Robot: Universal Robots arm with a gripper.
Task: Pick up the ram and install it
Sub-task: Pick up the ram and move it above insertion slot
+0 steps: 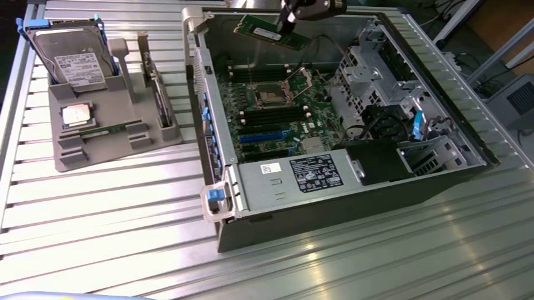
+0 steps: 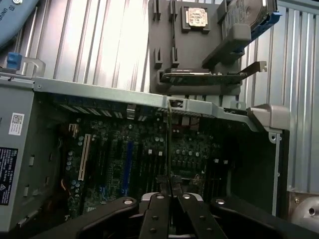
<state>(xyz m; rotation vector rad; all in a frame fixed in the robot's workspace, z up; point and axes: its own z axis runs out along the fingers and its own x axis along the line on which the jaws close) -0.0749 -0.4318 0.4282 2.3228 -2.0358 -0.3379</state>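
**Ram [image 1: 262, 31] clamped in my pincer [image 1: 288, 24], above the open case**

My pincer is closed on the ram, gripping the green stick across its thickness, off the middle. In the exterior view I hold it in the air at the far end of the computer case [image 1: 219, 125]. It is tilted, with one end lower than the other, and touches nothing inside. Below it lies the motherboard [image 1: 288, 112] with its square processor socket [image 1: 271, 95], and the power supply [image 1: 301, 175] sits at the near end of the case.

From my wrist I see the ram [image 2: 168, 144] edge-on. It shows as a thin line running out from between my fingertips [image 2: 160, 191] across the board.

Well apart from me, on the metal table [image 1: 100, 206] at the exterior view's left, stands the grey holder [image 1: 125, 140]. The hard drive [image 1: 75, 56] stands upright at its back, and the silver CPU chip [image 1: 77, 115] lies flat in front of the drive.
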